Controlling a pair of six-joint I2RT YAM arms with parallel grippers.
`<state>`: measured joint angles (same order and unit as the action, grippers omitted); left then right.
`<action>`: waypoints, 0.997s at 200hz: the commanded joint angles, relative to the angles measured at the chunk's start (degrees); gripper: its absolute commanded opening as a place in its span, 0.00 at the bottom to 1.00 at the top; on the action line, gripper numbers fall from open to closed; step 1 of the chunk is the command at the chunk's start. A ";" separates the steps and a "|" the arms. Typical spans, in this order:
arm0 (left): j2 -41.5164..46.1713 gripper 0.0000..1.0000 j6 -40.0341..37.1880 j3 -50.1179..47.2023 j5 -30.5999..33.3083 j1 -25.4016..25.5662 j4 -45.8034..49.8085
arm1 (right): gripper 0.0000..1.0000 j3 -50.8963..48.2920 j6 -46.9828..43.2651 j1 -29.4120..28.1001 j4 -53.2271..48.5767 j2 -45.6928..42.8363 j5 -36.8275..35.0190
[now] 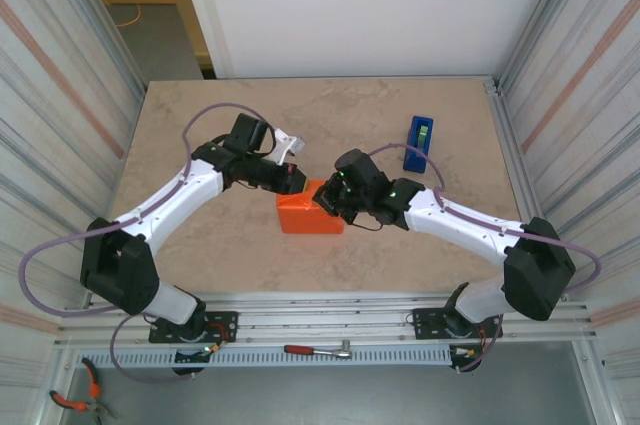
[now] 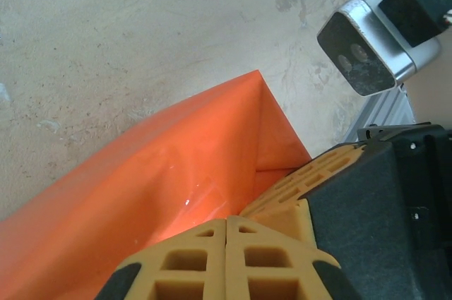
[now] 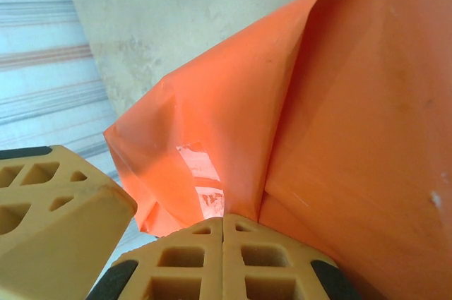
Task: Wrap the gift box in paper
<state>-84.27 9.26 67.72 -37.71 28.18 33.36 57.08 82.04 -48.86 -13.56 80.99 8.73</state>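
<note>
The left arm (image 1: 175,200) is reaching forward and bending in toward the right. The right arm (image 1: 470,227) is reaching forward and bending in toward the left. Both wrists are coming close together in the middle, almost nose to nose.

The left gripper (image 1: 296,178) is pointing to the right and tipping down a little. Its yellow fingers (image 2: 198,261) are pressing tight together, with no gap between them. The right gripper (image 1: 324,201) is pointing to the left and also tipping down. Its fingers are squeezing together in the same way. The tips of the two grippers are sitting just beside each other. The silver camera (image 2: 364,46) is riding on top of the right wrist.
</note>
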 commanded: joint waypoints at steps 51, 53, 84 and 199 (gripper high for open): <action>3.03 0.00 -2.40 -3.08 -0.08 -0.08 1.55 | 0.00 -3.82 1.46 -0.20 -11.51 1.45 -3.09; 2.99 0.00 -2.40 -3.16 -0.04 -0.07 1.58 | 0.00 -3.82 1.46 -0.19 -11.49 1.52 -3.10; 3.57 0.00 -2.53 -3.75 -0.08 0.03 1.46 | 0.00 -4.04 1.63 -0.19 -11.57 1.36 -3.19; 3.89 0.00 -2.66 -3.91 -0.35 1.50 1.13 | 0.00 -4.17 1.72 -0.18 -11.48 1.27 -3.27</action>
<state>-81.80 7.75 64.10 -37.63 28.99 34.26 56.45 82.06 -48.90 -13.10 80.55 8.73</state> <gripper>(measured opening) 0.059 0.061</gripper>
